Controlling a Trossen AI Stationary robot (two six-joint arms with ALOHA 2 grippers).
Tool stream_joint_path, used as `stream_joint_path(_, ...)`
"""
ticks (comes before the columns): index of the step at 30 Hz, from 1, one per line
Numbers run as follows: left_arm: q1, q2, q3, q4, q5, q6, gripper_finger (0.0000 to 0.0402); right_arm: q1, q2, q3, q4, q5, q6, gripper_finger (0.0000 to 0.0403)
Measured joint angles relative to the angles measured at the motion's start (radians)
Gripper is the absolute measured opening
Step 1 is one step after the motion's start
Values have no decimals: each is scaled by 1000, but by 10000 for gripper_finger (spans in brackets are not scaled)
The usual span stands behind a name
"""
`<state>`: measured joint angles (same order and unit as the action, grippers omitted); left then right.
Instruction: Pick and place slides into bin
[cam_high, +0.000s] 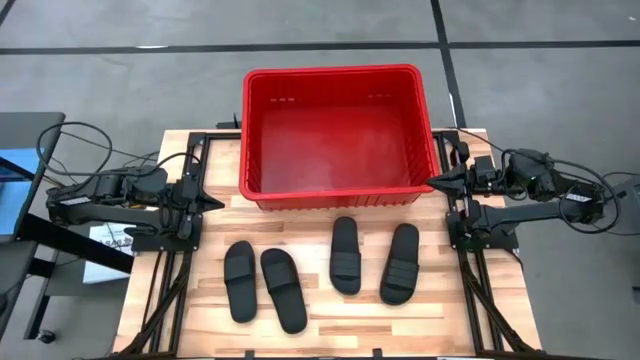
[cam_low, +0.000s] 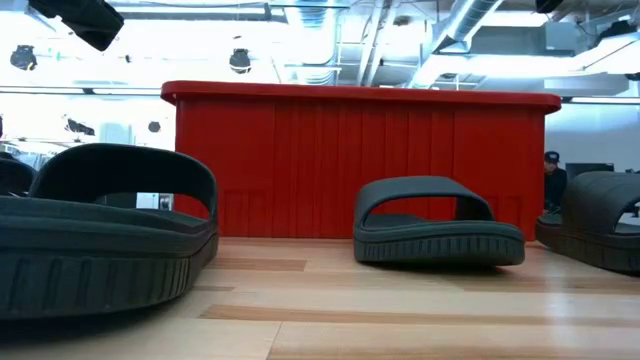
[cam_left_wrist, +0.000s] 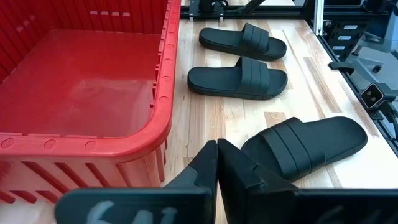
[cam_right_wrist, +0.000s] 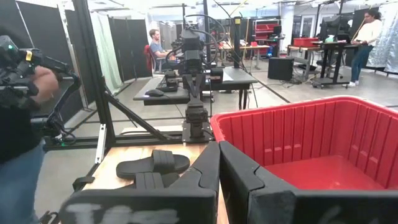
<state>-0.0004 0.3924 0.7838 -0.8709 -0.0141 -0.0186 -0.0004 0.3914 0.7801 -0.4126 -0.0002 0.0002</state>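
I'm working in what looks like a robotics lab: exposed ceiling ducts (cam_low: 455, 30), black partition curtains (cam_right_wrist: 43, 43), workbenches (cam_right_wrist: 186, 87) and people at desks (cam_right_wrist: 157, 46) far behind.

No text can be read; pale blurred marks stand on each wrist view's near dark edge, not legible.

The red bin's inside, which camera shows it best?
The high view: it looks straight down into the bin, showing its whole floor, with no slides in it. The left wrist view shows one corner of the inside, the right wrist view part of the far wall, the low view only an outer wall.
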Motion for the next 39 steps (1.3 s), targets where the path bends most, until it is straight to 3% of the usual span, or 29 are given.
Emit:
stream_joint_path(12,0,6,0,-12,-52,0,0,0,0,0,0,0,0,0)
stream_joint_path(17,0,11,0,73,-86,13,0,0,0,0,0,0,0,0)
stream_joint_path(22,0,19,-3,71,-104,-60,0,0,0,0,0,0,0,0)
stream_joint_path(28,0,46,-15,210,-104,-125,0,0,0,0,0,0,0,0)
stream_joint_path(31,0,53,2,307,-33,-98,0,0,0,0,0,0,0,0)
stream_joint_path(35,-1,53,63,444,160,-46,0,0,0,0,0,0,0,0)
stream_joint_path(39,0,53,177,455,379,-86,0,0,0,0,0,0,0,0)
